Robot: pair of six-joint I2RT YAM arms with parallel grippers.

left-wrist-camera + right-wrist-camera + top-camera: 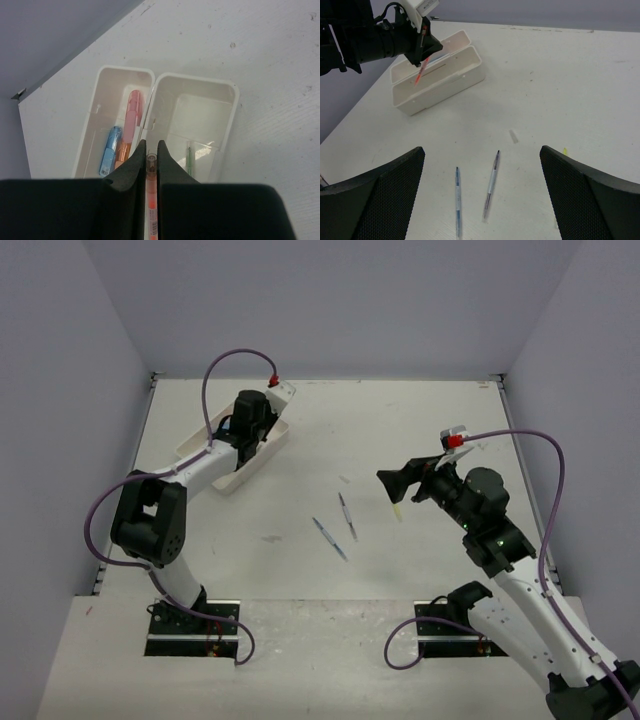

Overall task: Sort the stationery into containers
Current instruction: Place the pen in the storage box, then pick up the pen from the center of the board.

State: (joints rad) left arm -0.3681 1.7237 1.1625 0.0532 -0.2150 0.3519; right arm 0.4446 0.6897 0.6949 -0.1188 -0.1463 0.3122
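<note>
**Orange pen over the trays, three pens not yet sorted**

Left wrist: the left gripper is clamped on the thin orange pen. It hangs right above the shared wall of the two white trays, and I can't tell which tray it's aimed at. One tray holds a pink marker, a blue marker and an orange marker. The other holds a green item.

Right wrist: the right gripper has its jaws wide apart, empty, above the table. Two blue-grey pens lie loose near each other, well apart from the trays. A yellow pen lies nearby, partly hidden by the right finger.

Top: left arm over the trays, right arm near the loose pens.

Progress, judged: past halfway. Four items are in and one is in hand. The two blue-grey pens and the yellow pen are left.
</note>
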